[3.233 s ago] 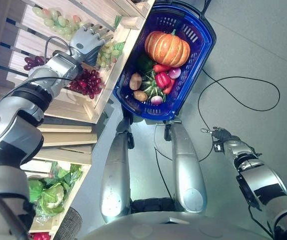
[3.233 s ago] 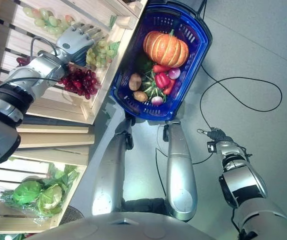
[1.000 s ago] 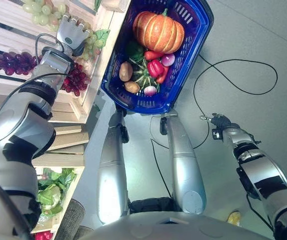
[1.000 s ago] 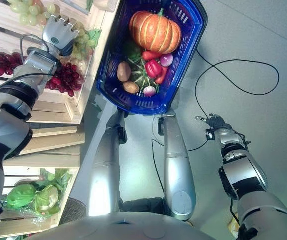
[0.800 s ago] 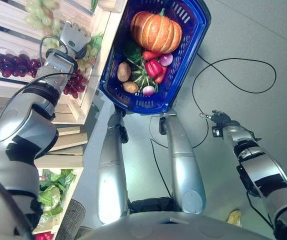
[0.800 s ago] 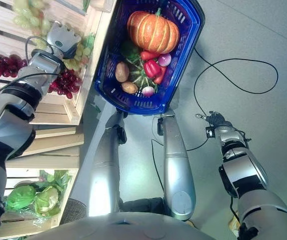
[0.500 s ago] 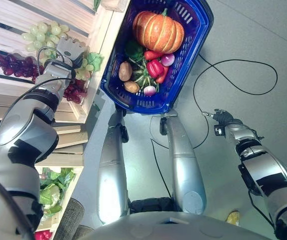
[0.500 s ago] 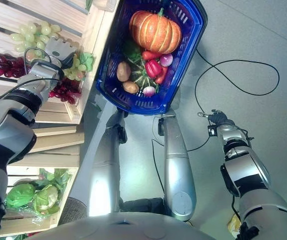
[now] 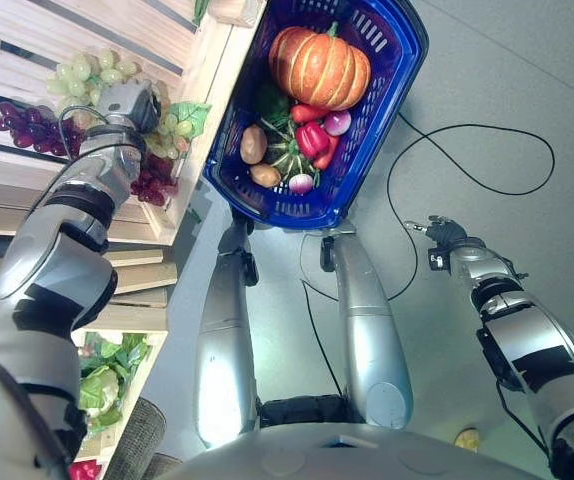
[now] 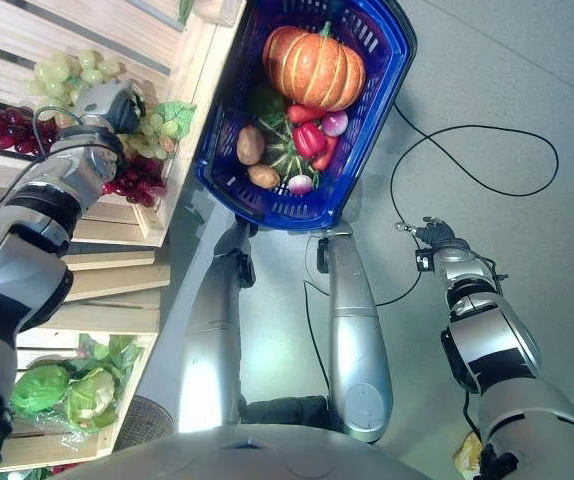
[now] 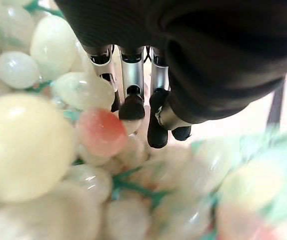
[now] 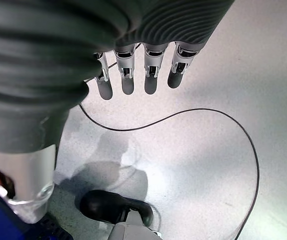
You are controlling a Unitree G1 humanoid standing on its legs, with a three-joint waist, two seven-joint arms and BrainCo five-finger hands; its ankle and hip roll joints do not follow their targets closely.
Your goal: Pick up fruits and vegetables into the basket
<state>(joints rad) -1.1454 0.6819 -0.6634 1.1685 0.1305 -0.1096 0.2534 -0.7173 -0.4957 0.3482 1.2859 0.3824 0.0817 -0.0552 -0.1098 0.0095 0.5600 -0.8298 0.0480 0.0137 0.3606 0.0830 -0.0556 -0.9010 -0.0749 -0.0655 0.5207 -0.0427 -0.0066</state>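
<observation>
A slatted pale wooden shelf [image 9: 27, 40] stands over smooth grey floor [image 9: 527, 90]. The left hand [image 9: 127, 100] curls beside round, glossy green grapes [image 9: 77, 70] there. Close beside it sits the blue plastic basket [image 9: 387, 90]; the right hand [image 9: 437, 232] hangs relaxed over floor.

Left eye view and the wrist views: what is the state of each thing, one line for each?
Basket: on the floor, loaded with pumpkin and vegetables.
Green grapes: on the wooden shelf.
Left hand: fingers curled beside the green grapes.
Right hand: open, idle over the floor.
Red grapes: on the shelf, untouched.
</observation>
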